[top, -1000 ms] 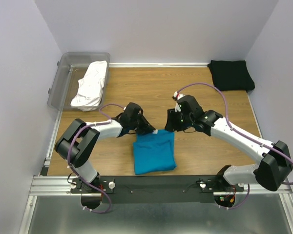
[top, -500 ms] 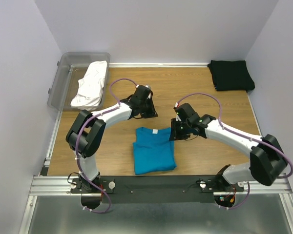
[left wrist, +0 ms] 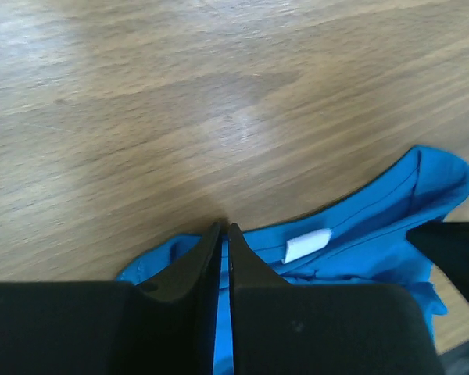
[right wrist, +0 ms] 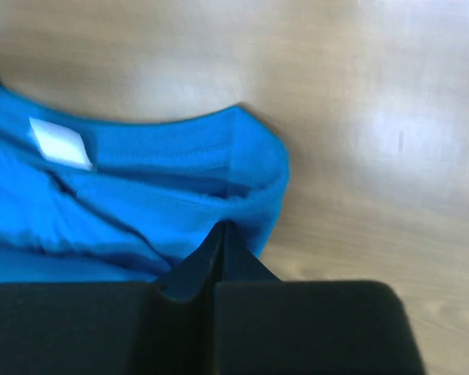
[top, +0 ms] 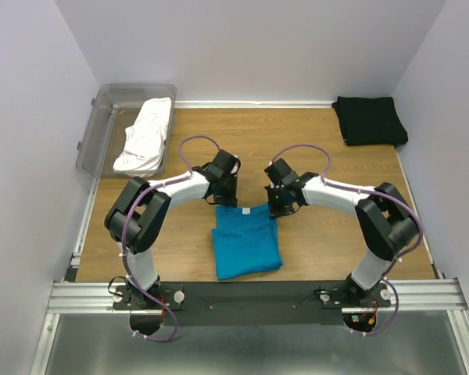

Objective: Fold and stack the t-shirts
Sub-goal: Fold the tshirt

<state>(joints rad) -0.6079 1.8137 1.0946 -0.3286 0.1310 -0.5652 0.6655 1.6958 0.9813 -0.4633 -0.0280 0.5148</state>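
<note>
L gripper point(left wrist: 223, 228), jaws narrow, pinches teal t-shirt point(top: 246, 242) at far-left edge; R gripper point(right wrist: 222, 228), jaws together, pinches far-right corner.

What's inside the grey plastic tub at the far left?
One white t-shirt, crumpled, lying along the right side of the tub. The left strip of the tub's floor shows bare. Whatever is under the shirt is covered, so I cannot tell.

Top camera: high, behind my bases, looking down over the whole table point(top: 320, 141). Wrist cameras: both very close, facing down at the teal t-shirt point(top: 246, 242) far edge from opposite ends. They share its collar point(left wrist: 375, 211) and white label point(left wrist: 307, 245) point(right wrist: 60, 143).
</note>
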